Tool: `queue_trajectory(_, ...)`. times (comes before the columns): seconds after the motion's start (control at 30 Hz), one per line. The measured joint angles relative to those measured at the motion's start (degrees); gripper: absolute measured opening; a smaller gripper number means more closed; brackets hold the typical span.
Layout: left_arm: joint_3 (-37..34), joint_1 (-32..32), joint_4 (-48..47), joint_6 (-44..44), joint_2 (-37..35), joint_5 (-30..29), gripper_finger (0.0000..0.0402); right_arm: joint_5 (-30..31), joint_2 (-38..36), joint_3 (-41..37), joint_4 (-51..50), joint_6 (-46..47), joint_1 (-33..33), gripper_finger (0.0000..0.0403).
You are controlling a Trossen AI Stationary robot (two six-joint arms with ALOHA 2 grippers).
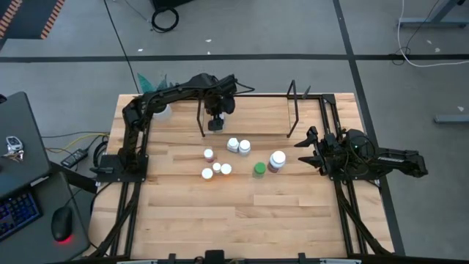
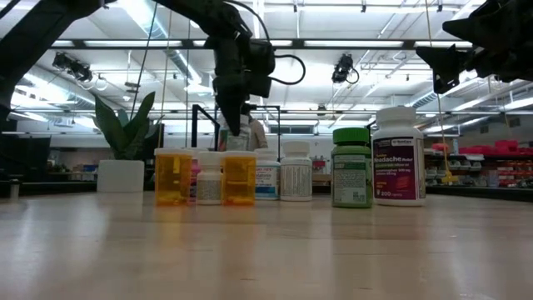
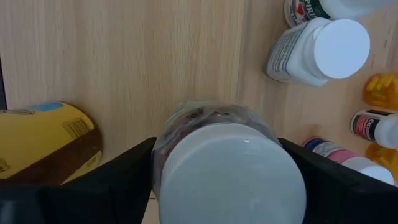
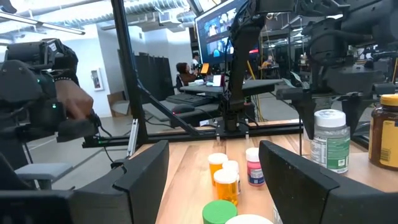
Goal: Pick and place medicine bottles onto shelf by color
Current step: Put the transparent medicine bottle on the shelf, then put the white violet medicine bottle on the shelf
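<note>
The shelf point(image 1: 292, 110) is the big target here: thin black uprights on either side of the left gripper point(image 1: 215, 123), which hangs between them at the table's far edge. Its two fingers press on either side of a clear white-capped bottle point(image 3: 230, 174), so that's a grip, with the bottle pointing straight down beneath the wrist.

Trouble number one sits just beside that gripper: an amber bottle with a yellow label point(image 3: 46, 140), close off the outside of one finger. When the fingers spread to let go, that outer finger could nudge it and tip or roll it. I can't tell whether the held bottle's base is on the wood yet. If it's released too high, it may wobble and topple.

The right gripper point(image 1: 309, 147) waits well off to the side with its fingers apart and nothing between them, so there's no clash for now.

The loose bottles point(image 1: 234, 155) stand back from the left gripper, toward the middle of the table and packed tight. Among them, the green bottle point(image 1: 259, 169) almost touches the large white bottle point(image 1: 277, 159), so a finger going down for either one risks knocking the other.
</note>
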Motion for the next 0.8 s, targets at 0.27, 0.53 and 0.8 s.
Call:
queue_trajectory(0.27,0.0,0.0,0.0,0.0,-0.1,-4.0,0.0323,0.0,0.0,0.0,0.0,0.0,0.0,0.0257)
queue_trajectory(0.53,-0.1,-0.1,0.1,0.0,0.1,-4.8,0.0366,0.0,0.0,0.0,0.0,0.0,0.0,0.0257)
queue_trajectory(0.8,1.6,-1.4,0.2,0.9,-0.4,-7.3,0.0373,0.0,0.0,0.0,0.0,0.0,0.0,0.0257)
